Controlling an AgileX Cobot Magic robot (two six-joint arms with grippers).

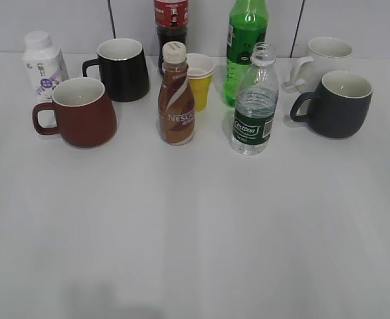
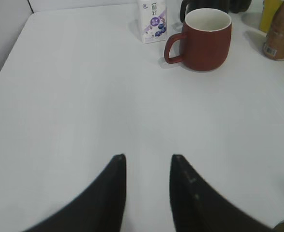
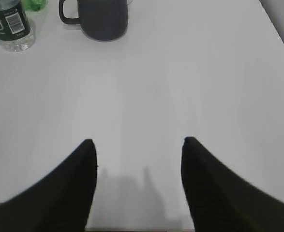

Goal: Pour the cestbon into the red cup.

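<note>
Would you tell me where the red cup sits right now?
In the exterior view the red cup stands at the table's left, in front of the white bottle and black mug, left of the Nescafe bottle.

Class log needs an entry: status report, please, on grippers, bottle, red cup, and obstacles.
Left gripper and right gripper open, empty. Cestbon upright, uncapped, ungrasped. Red cup upright at left. Nescafe bottle stands between them.

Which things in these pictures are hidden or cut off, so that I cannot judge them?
- Cola bottle: exterior view, top cut by the edge, base behind the Nescafe bottle.
- Cestbon: right wrist view, neck cut off.
- Red cup: its bottom inside is not visible.
- White mug: partly behind the grey mug.
</note>
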